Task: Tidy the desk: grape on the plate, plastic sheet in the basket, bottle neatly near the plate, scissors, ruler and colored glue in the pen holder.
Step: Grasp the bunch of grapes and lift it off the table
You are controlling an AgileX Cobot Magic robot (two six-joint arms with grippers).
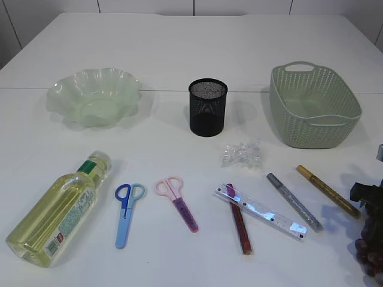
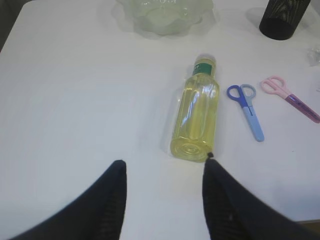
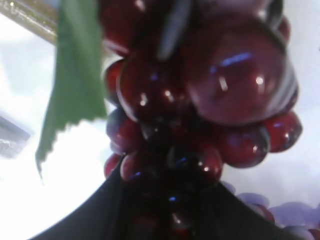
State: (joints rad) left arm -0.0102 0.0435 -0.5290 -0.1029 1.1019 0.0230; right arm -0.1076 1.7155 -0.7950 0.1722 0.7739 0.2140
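One fruit: bunch of dark red glossy grapes (image 3: 200, 95) with a green leaf, at the table's near right edge.
Right claw (image 3: 167, 200): jaws flank the bunch's lower berries; a firm clamp cannot be confirmed.
Left claw (image 2: 164, 172): jaws apart, holding nothing, just short of the yellow-liquid plastic bottle (image 2: 196, 117).

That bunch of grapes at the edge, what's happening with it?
The robot is tidying a desk. Its right gripper is closing around the grapes at the table's near right corner. The left gripper hovers open in front of the lying bottle. The plate, pen holder and basket hold nothing yet.
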